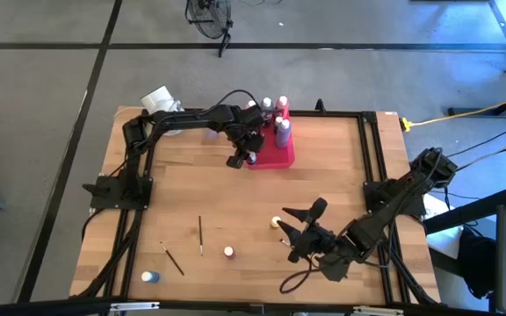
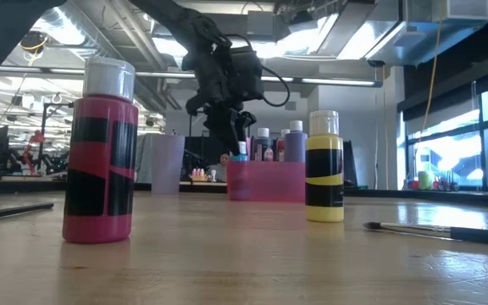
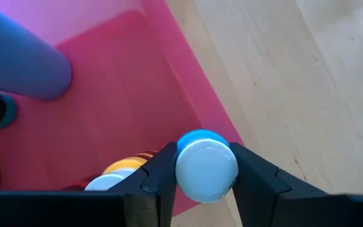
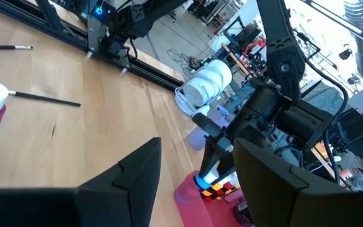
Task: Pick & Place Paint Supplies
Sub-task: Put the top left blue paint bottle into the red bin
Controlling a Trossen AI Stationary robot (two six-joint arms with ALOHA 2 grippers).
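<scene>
We see the left pincer clamped on the neck of a blue bottle, just under its pale cap, holding it over the near edge of the pink-red tray at the far side of the worktop. Several bottles already stand in that tray, while a red bottle, a yellow bottle, another blue one and three paintbrushes lie scattered on the near half. The right pincer hovers high above the worktop with its fingers well apart. We judge these bottles to be light, rigid plastic with smooth, somewhat slippery sides, so the ledge below the cap looks the surest hold. They are tall for their base and could tip if set down crooked. The brushes are thin and stiff, lie flat, and are best pinched mid-handle.
</scene>
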